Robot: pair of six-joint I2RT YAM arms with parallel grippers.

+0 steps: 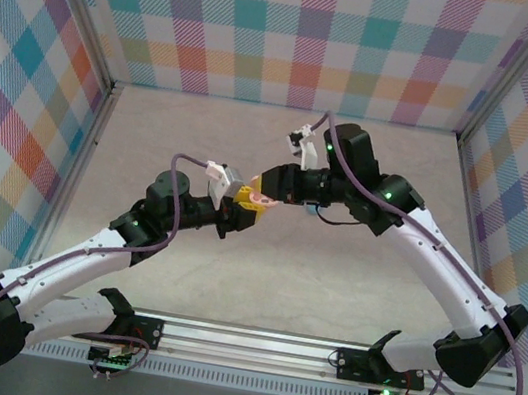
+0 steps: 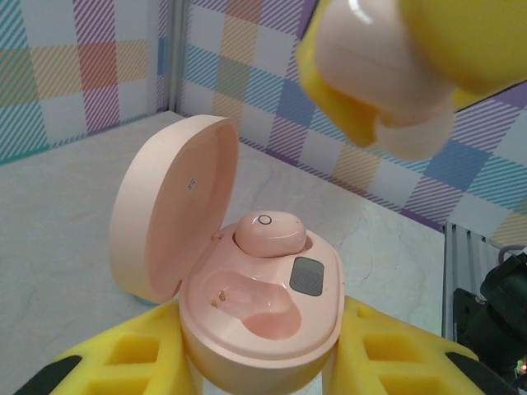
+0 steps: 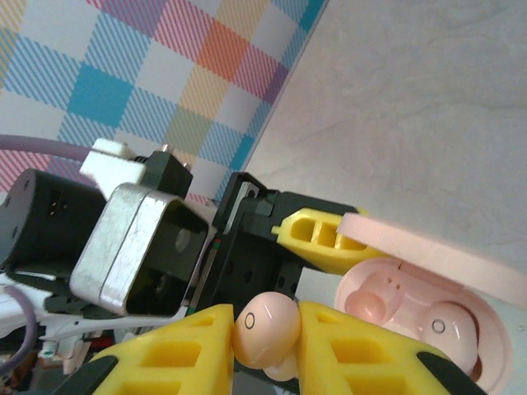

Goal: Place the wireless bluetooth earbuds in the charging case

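First earbud (image 2: 268, 233) in case (image 2: 255, 350); second earbud (image 2: 370, 74) above case, apart.

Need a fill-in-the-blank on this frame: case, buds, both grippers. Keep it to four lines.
1. The left gripper is shut on the charging case, whose lid stands ____.
2. The case holds ____ seated earbud.
3. The right gripper is shut on a second earbud coloured ____.
4. The socket beside the seated earbud is ____.

Missing words: open; one; pink; empty.
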